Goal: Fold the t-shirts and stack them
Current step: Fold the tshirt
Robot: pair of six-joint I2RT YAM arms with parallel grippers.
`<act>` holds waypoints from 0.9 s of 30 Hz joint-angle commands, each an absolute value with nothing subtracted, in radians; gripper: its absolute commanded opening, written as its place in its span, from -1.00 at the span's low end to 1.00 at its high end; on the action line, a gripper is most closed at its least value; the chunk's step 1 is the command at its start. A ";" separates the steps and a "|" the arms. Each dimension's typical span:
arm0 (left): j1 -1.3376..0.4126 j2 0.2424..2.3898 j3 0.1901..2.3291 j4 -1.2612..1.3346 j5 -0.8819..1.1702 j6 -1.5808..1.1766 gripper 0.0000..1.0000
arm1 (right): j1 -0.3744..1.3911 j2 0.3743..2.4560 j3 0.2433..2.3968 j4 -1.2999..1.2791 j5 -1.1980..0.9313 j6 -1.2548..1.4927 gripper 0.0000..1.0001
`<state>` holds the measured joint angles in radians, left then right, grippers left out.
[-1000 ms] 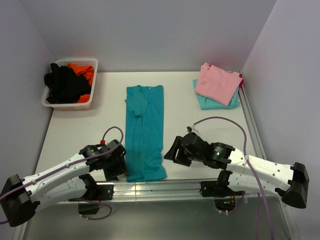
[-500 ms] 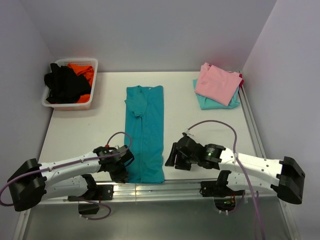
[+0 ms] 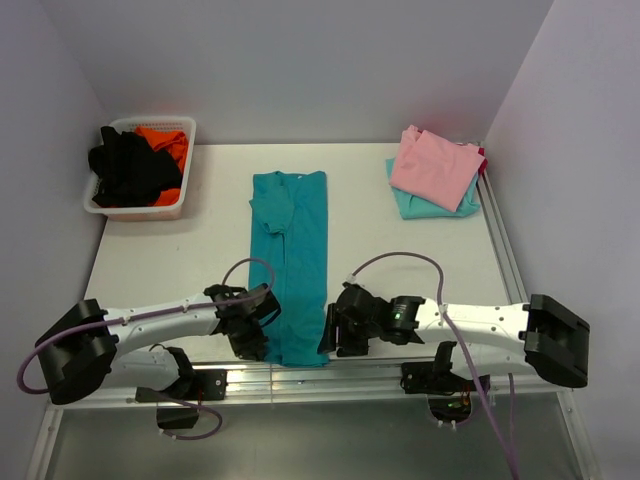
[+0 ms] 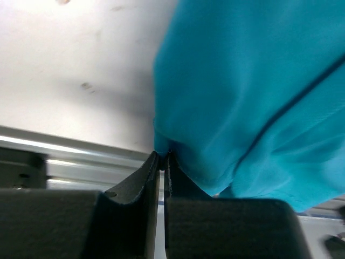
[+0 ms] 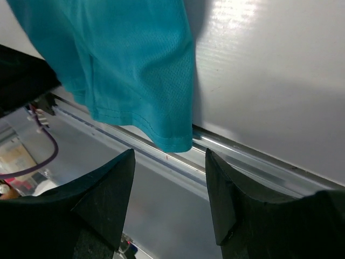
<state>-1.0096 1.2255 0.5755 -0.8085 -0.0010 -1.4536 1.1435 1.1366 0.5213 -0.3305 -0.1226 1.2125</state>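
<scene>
One teal t-shirt (image 3: 292, 260) lies lengthwise mid-table, its hem at the near edge. My left pincer (image 4: 161, 156) is clamped on its left hem corner. My right pincer (image 5: 170, 154) gapes at the right corner. Two folded ones are stacked far right, pink tee (image 3: 432, 165) on aqua tee (image 3: 420, 207). One basket (image 3: 185, 135) stands far left.

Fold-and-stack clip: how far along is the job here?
Done: a folded pink cloth t-shirt lies on a folded pale aqua one, far right. In hand: the teal round-necked t-shirt lies as a long strip; the left gripper pinches its near left corner, the right gripper is open at the near right corner. Left: folding it short, stacking it, and probably the black and orange clothes in the white basket.
</scene>
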 commanded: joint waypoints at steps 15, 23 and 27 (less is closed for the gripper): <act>-1.012 1.215 0.607 -0.782 -0.063 -1.431 -0.84 | 1.209 1.344 0.528 -0.143 -0.140 1.224 0.07; -1.011 1.161 0.630 -0.868 -0.083 -1.419 -0.99 | 1.216 1.382 0.607 -0.230 -0.104 1.198 -1.00; -1.012 1.105 0.637 -0.925 -0.086 -1.433 -0.99 | 1.219 1.289 0.638 -0.376 -0.051 1.195 -1.00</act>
